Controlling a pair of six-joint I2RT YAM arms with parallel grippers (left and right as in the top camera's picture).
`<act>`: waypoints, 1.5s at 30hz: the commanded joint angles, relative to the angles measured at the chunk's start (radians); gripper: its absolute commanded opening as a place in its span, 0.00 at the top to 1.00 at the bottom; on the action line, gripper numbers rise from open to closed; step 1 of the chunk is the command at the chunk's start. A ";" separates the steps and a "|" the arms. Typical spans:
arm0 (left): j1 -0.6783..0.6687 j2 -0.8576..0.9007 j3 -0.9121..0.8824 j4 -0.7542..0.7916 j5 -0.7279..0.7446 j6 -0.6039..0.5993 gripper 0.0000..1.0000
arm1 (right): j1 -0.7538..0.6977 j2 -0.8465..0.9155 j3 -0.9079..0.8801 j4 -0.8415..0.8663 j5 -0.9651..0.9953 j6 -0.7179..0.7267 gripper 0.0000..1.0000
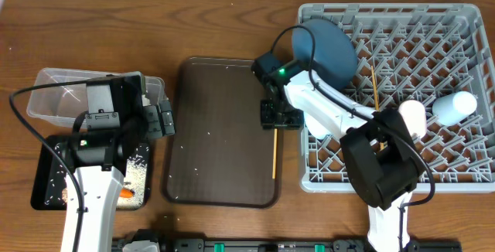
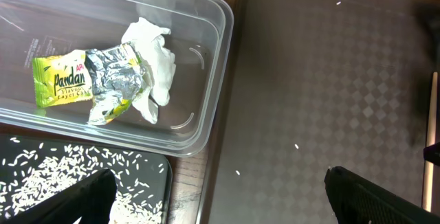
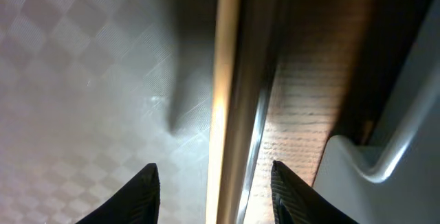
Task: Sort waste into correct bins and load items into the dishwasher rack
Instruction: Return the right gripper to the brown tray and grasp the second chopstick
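— Counting chopsticks: two. Tray chopstick (image 1: 274, 155) along right rim of tray (image 1: 216, 128); rack chopstick (image 1: 375, 86) in rack (image 1: 472, 173).
— Both axes near-far. Right end effector (image 3: 213, 183) straddles tray chopstick, parted, ungripped; left end effector (image 2: 220, 203) wide, empty.

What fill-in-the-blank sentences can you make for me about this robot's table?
The yellow-green wrapper and the white tissue lie inside the clear ____.
The black tray holds scattered white ____.
The blue plate sits in the grey ____.
The open right gripper straddles a wooden ____ at the brown tray's edge.
Missing words: tub; rice; rack; chopstick.
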 commanded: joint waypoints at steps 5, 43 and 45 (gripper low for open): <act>0.000 -0.002 0.021 -0.003 0.003 0.013 0.02 | 0.028 -0.017 -0.029 0.038 0.000 0.032 0.57; 0.000 -0.002 0.021 -0.003 0.003 0.013 0.02 | 0.072 -0.050 0.018 0.045 0.013 0.005 0.53; 0.000 -0.002 0.021 -0.003 0.003 0.013 0.02 | 0.077 -0.029 0.016 0.047 0.012 0.031 0.57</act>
